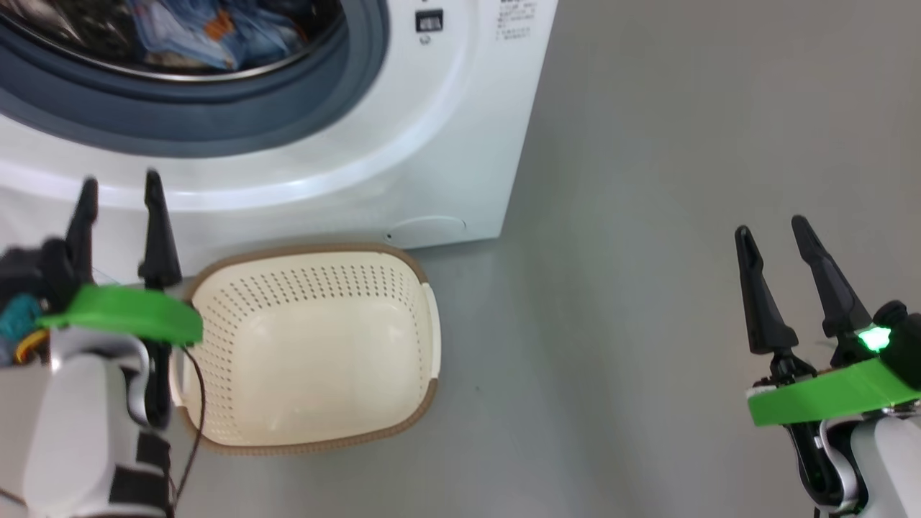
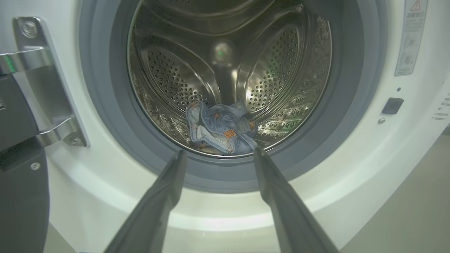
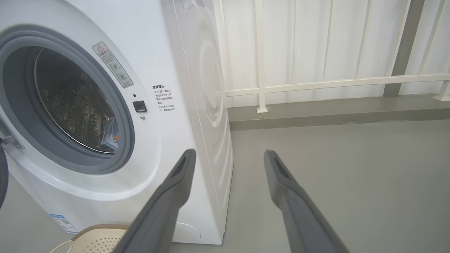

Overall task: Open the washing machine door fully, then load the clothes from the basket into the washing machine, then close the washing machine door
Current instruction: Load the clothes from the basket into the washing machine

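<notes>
Loading looks done: the clothes (image 2: 219, 128) lie in the drum (image 2: 168, 77) of the washing machine (image 1: 403, 144), the basket (image 1: 324, 360) sits empty just before it, and the left claw (image 1: 119, 180) and right claw (image 1: 771, 228), both wide open and holding nothing, must next swing the opened door (image 2: 21, 203) shut.

Door (image 2: 19, 196) ran off the left edge. Left gripper (image 1: 119, 180) hid one end of basket (image 1: 424, 403) rim. Label print (image 1: 515, 18) was too small to read.
</notes>
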Motion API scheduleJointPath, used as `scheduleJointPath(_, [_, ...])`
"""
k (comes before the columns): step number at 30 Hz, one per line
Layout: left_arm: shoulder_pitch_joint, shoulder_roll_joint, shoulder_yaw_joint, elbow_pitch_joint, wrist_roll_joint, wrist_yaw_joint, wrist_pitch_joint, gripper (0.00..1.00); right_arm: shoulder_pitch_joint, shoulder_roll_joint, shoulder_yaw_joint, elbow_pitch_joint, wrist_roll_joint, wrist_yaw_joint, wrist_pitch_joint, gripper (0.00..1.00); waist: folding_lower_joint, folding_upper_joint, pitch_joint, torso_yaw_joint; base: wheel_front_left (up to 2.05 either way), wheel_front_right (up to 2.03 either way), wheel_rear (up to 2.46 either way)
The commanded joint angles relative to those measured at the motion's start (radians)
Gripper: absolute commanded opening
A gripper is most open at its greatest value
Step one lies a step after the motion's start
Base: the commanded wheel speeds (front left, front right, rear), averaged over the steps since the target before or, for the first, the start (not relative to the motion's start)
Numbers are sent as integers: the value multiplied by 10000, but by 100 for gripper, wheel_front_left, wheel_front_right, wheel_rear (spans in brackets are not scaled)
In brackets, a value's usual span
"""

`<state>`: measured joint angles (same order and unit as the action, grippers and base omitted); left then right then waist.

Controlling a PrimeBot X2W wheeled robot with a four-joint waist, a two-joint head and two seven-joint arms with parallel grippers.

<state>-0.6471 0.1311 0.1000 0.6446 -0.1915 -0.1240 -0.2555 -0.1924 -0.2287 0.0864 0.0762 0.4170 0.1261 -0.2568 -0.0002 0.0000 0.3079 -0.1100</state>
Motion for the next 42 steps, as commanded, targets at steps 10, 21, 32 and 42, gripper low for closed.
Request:
scheduleJointPath(10, [2126, 86, 433, -1720, 189, -62, -62, 100, 848, -341, -22, -219, -94, 46, -49, 100, 2, 0, -1183, 484, 0, 0, 0])
scheduleJointPath(21, [4048, 43, 304, -3327, -177, -65, -62, 100, 1537, -371, -344, -278, -136, 46, -49, 100, 2, 0, -1694, 656, 0, 0, 0])
scheduleJointPath(32, [5001, -89, 268, -4097, -238, -66, -62, 100, 1750, -338, -489, -306, -164, 46, -49, 100, 2, 0, -1828, 713, 0, 0, 0])
scheduleJointPath(42, [5113, -107, 302, -4227, -245, -67, -63, 100, 1750, -317, -455, -314, -180, 46, -49, 100, 2, 0, -1841, 649, 0, 0, 0])
